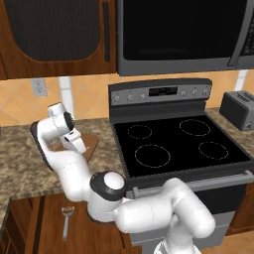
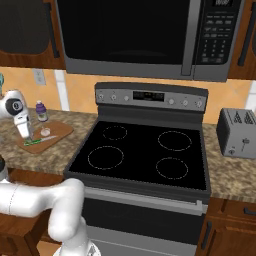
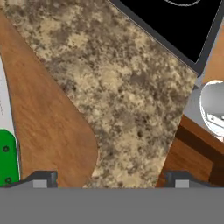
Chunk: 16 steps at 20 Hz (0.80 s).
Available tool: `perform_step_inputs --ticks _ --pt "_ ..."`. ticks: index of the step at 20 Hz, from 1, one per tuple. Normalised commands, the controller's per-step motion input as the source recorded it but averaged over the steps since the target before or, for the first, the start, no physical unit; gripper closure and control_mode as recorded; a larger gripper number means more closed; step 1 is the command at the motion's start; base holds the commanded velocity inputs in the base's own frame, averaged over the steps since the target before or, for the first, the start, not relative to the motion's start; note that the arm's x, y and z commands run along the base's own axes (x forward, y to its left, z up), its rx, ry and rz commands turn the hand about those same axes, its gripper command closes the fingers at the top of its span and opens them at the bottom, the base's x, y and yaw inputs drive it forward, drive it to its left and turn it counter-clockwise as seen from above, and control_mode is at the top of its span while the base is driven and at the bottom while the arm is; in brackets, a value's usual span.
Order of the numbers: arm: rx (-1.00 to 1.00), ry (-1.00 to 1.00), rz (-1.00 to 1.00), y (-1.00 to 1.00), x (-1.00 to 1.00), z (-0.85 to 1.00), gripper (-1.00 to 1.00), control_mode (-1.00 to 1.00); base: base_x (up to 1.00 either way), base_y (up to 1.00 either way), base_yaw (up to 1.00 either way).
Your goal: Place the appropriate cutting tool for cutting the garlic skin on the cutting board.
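The cutting tool (image 2: 36,142), a small knife with a green handle and short silver blade, lies flat on the cutting board (image 2: 59,131) left of the stove. Its green handle (image 3: 8,153) sits at the left edge of the hand view, resting on the board (image 3: 43,122). The garlic (image 2: 45,131) is a small pale bulb on the board just beyond the knife. My gripper (image 2: 27,135) hovers over the board's near left end, open, nothing between its fingertips (image 3: 41,179). In the left base view the hand (image 1: 76,143) covers most of the board (image 1: 92,144).
A black glass stove (image 2: 140,150) adjoins the speckled counter (image 3: 113,87) on the right, with a microwave (image 2: 130,35) above. A small bottle (image 2: 41,111) stands behind the board. A toaster (image 2: 237,132) sits far right. A grey forked utensil (image 1: 67,221) lies low at the left.
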Motion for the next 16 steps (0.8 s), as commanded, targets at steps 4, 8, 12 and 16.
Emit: perform_step_inputs --ticks 4,8,12,16 --pt "0.13 -0.15 0.0 -0.99 -0.88 0.0 -1.0 -1.0 0.0 0.0 0.0" --pt "0.13 -0.1 0.0 -1.0 -0.71 0.09 -1.0 -1.0 0.0 0.0 0.0" --pt "0.14 -0.06 0.0 -1.0 -0.57 0.03 -1.0 -1.0 0.0 0.0 0.0" --pt "0.15 -0.04 0.0 -1.0 -0.41 0.11 -1.0 -1.0 0.0 0.0 0.0"
